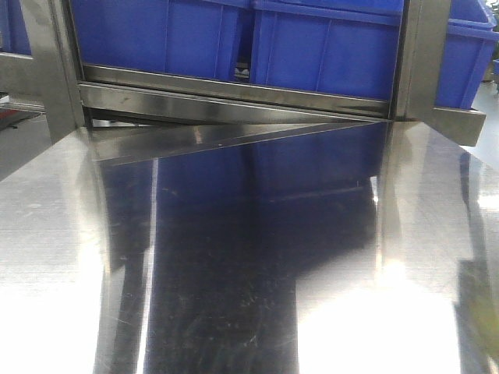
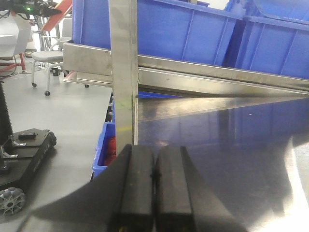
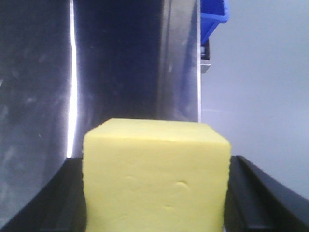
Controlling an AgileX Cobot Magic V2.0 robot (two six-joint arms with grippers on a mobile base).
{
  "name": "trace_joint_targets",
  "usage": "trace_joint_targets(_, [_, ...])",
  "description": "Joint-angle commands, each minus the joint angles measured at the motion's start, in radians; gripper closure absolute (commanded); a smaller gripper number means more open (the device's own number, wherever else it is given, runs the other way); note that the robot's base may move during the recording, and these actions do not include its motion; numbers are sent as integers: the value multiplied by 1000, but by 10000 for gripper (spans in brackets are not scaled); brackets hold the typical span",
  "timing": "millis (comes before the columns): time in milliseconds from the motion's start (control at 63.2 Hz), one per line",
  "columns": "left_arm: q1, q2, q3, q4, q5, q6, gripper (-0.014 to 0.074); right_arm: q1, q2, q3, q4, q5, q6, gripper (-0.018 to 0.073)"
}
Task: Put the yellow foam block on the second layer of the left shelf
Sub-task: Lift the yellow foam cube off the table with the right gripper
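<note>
The yellow foam block (image 3: 155, 176) fills the lower middle of the right wrist view, held between the black fingers (image 3: 256, 193) of my right gripper (image 3: 155, 203), which is shut on it above the steel table near its right edge. My left gripper (image 2: 154, 186) is shut and empty, its black pads pressed together, low over the steel table beside a steel shelf post (image 2: 124, 72). Neither gripper nor the block shows in the front view.
A steel shelf frame (image 1: 234, 97) stands at the table's far edge with blue bins (image 1: 327, 47) on it. The shiny steel table (image 1: 249, 265) spreads in front. Left of the table are grey floor, a low blue bin (image 2: 104, 145), a wheeled base (image 2: 24, 159) and a chair.
</note>
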Motion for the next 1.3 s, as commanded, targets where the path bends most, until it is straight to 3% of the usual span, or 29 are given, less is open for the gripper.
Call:
trace_joint_targets(0, [-5,4,26,-7,-87,-4,460,-18,-133,47,-8,-95,-54,255])
trace_joint_targets(253, [-5,4,26,-7,-87,-4,460,-18,-463,176,-9,-119,-88,255])
trace_joint_targets(760, [-5,4,26,-7,-87,-4,460,-18,-975,181,-43,-123,-88,255])
trace_joint_targets(1282, [-5,4,26,-7,-87,-4,460,-13,-1027,181,-43,-83,-88,255])
